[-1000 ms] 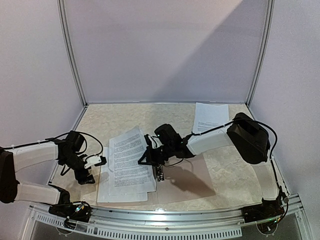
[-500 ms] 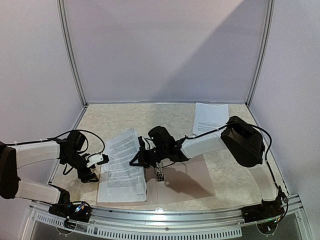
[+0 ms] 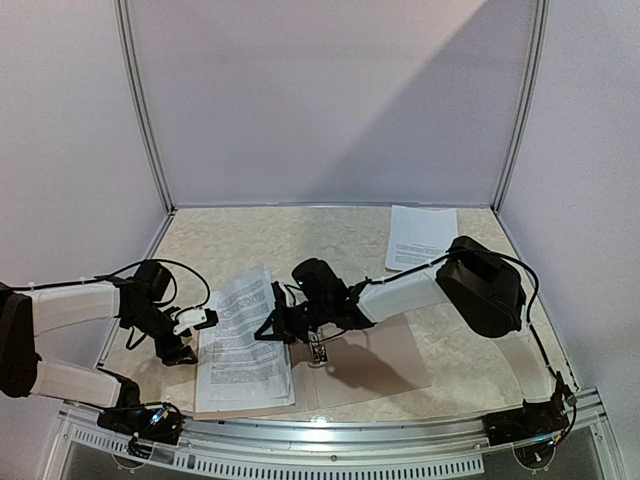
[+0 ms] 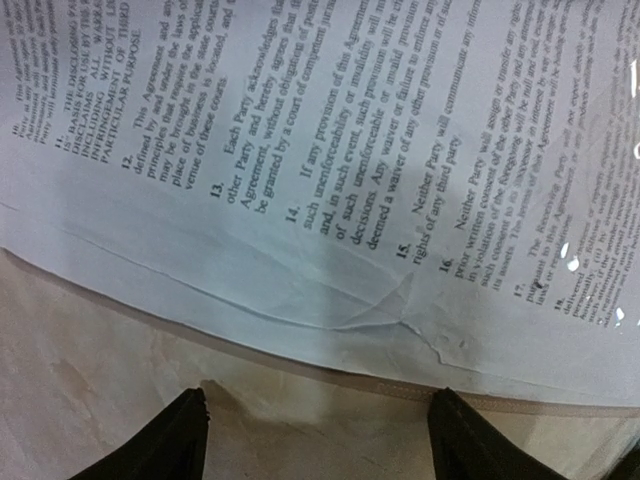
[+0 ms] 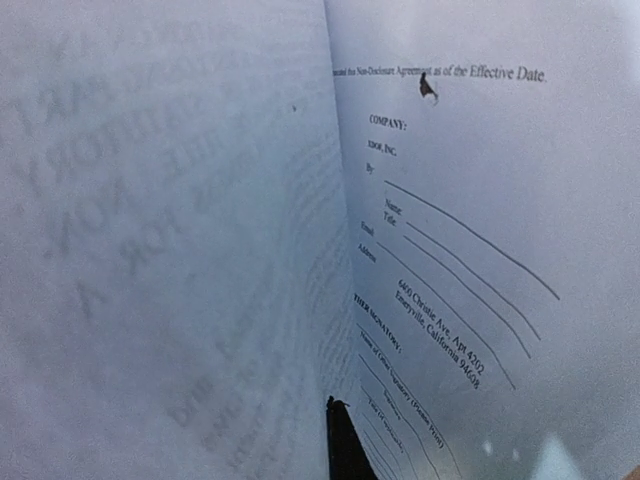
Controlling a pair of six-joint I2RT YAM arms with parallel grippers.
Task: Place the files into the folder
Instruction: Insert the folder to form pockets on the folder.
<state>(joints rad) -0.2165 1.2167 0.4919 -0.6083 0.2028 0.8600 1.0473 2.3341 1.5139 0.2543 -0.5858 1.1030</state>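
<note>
The right gripper (image 3: 270,328) is pressed shut on the right edge of the top sheet (image 3: 245,295), which is held raised over the files (image 3: 240,372) stacked on the folder's (image 3: 375,352) left leaf. The left gripper (image 3: 203,320) is spread, empty, just beside the stack's left edge. Laying-in appears to be in hand. Next, the top sheet would need to be lowered flat and squared before release. A far sheet (image 3: 420,236) is left on the table (image 3: 250,235).

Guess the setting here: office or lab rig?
Probably a lab robot booth, not an office: plain walls in metal framing enclose a table holding paper sheets and a tan folder.
</note>
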